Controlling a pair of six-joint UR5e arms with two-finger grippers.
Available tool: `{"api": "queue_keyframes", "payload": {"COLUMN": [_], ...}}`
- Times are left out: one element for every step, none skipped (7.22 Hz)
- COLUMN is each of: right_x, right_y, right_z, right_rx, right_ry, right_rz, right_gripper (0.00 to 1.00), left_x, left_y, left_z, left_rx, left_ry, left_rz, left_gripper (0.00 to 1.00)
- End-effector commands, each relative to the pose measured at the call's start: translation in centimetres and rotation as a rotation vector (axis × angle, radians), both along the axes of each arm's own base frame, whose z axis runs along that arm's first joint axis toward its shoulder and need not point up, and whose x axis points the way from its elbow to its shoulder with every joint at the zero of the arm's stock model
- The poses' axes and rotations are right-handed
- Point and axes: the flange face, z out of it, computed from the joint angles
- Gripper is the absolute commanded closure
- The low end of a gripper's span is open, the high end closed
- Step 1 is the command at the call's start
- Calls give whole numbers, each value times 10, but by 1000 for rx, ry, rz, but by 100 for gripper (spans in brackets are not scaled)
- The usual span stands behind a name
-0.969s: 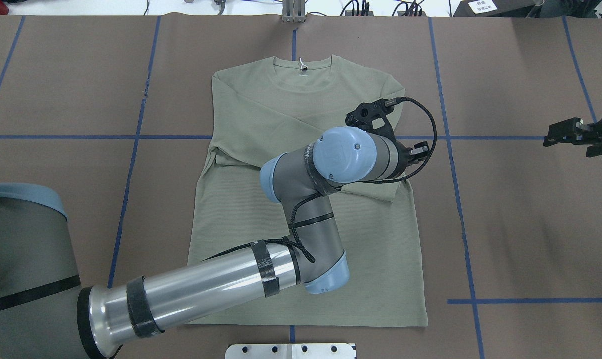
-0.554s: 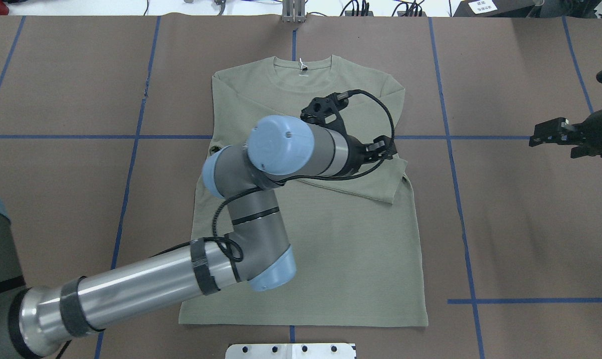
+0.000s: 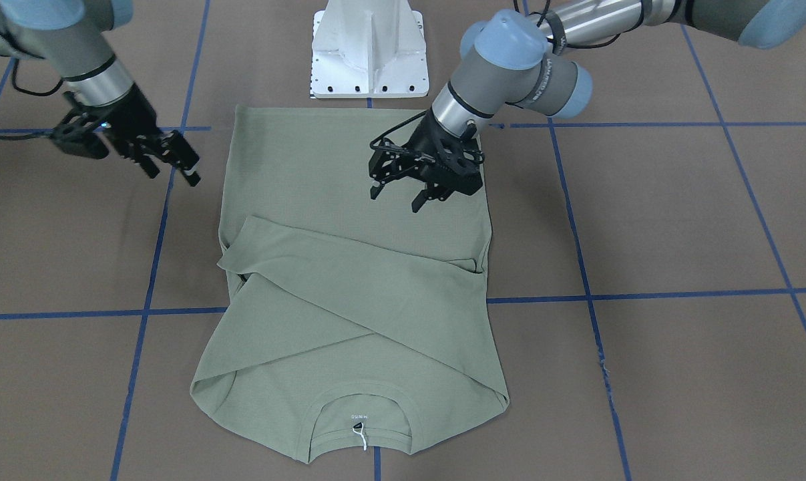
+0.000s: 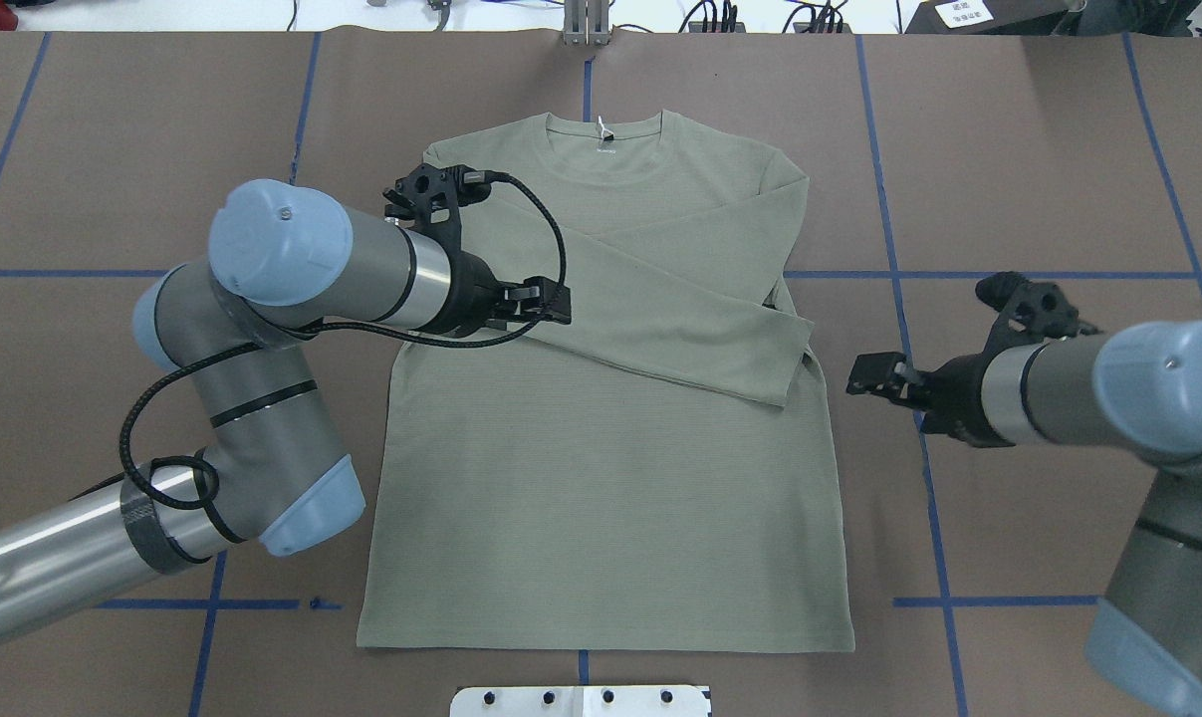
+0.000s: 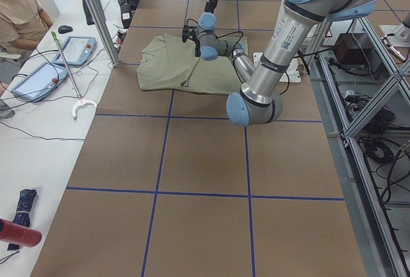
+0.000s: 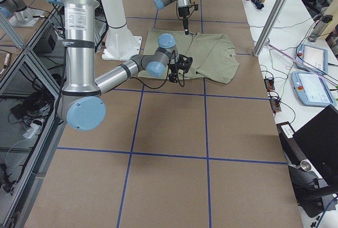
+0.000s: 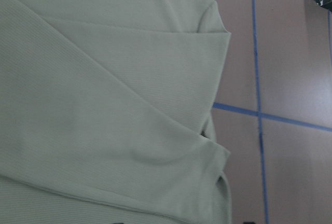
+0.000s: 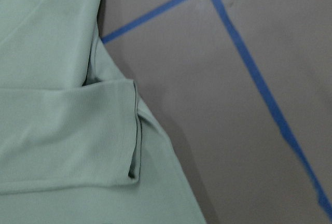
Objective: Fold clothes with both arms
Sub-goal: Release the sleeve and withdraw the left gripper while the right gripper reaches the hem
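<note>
Left gripper has pulled back from the shirt's 3 o'clock side to above its middle, fingers spread, empty. Right gripper has moved in at 3 o'clock, just off the sleeve cuff, spread, empty. Shirt flat mid-table, sleeves crossed; body fold probably next.

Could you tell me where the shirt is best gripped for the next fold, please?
Probably the left hem corner for the left hand, the right hem corner for the right hand, each from its own side: the shirt lies flat, hem uncovered.
</note>
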Motion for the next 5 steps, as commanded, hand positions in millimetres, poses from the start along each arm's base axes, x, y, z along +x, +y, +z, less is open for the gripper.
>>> {"api": "queue_keyframes", "payload": {"right_x": [-68, -86, -101, -105, -105], "right_y": [88, 122, 156, 168, 176], "right_z": [-38, -45, -44, -39, -24], "right_rx": [-37, -116, -94, -96, -107], "right_ry": [29, 24, 23, 44, 93], "right_rz": [26, 57, 70, 57, 56], "right_gripper": [3, 8, 14, 18, 18], "left_x": [-24, -32, -37, -36, -38], "left_y": [-10, -22, -21, -21, -20], "left_z": [31, 37, 46, 48, 52], "left_rx": [-3, 13, 45, 45, 42], "left_ry": [-46, -62, -81, -86, -87], "left_rz": [-12, -27, -15, -17, -14], "left_gripper": [19, 19, 19, 19, 19]}}
